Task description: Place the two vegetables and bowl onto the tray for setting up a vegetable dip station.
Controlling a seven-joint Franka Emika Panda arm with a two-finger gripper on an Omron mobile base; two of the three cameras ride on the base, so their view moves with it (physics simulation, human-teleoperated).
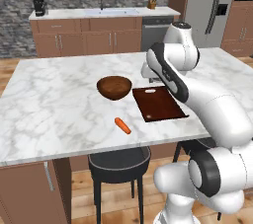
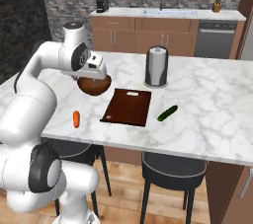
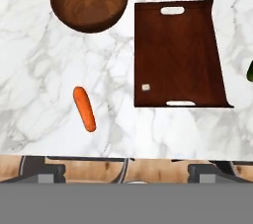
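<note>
My gripper (image 2: 96,70) hangs above the counter and looks down; I cannot tell how its jaws stand. Below, the carrot (image 3: 84,108) lies lower left, the bowl (image 3: 89,0) upper left, the bare tray (image 3: 177,54) centre right, the cucumber (image 2: 167,113) past its right edge.

1. The counter (image 3: 39,85) is finished in smooth white marble with grey veining.
2. On the counter, smooth dark wood with ringed grain is seen in the bowl (image 3: 90,0).
3. The tray (image 3: 178,55) is flat reddish-brown wood, matt.
4. The carrot (image 3: 84,108) is smooth orange; the cucumber (image 2: 167,113) is dark green.
</note>
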